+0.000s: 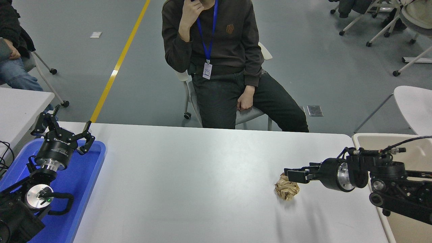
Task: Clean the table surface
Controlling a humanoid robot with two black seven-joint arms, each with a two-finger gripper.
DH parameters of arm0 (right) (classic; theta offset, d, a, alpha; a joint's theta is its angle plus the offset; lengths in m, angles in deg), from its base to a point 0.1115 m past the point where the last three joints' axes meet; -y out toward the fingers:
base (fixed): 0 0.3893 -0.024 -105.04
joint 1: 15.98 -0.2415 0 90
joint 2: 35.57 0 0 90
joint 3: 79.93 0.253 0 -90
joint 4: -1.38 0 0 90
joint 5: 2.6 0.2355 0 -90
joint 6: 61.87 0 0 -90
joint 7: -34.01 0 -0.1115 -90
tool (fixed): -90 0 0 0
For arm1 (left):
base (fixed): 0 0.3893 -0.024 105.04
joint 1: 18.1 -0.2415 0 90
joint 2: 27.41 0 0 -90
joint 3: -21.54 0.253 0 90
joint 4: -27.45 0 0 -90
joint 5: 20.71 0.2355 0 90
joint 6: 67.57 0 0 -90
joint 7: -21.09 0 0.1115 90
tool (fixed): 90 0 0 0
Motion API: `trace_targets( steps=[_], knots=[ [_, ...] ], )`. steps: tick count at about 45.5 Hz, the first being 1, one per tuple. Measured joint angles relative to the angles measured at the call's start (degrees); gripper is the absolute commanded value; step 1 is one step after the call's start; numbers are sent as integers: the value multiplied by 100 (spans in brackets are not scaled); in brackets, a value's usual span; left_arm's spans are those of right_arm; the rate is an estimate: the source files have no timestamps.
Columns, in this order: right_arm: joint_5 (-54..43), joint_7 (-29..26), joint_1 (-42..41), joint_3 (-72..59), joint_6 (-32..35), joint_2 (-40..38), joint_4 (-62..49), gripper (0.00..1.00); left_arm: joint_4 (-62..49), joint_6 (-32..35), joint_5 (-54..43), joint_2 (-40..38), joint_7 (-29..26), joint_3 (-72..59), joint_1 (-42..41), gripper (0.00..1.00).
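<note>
The table surface (202, 175) is a wide white-grey top that fills the middle of the view. A crumpled brown paper ball (287, 190) lies on it at the right. My right gripper (291, 174) comes in from the right edge and points left, its tip just above the ball's upper right side. I see it side-on, so its opening does not show. My left gripper (64, 130) is parked open and empty over a blue plastic tray (87, 175) at the lower left.
A person (219, 67) sits on a chair at the table's far side, hands off the table. A beige bin (371, 140) stands off the table's right end, under my right arm. A smaller white table (20, 104) stands at the left.
</note>
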Motion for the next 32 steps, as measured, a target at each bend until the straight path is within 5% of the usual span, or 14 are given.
trace_targets(
  steps=[32],
  knots=[
    [-147,-544,208,-168,-182,793,-624,100,0,0,0,0,0,0,0,100]
  ],
)
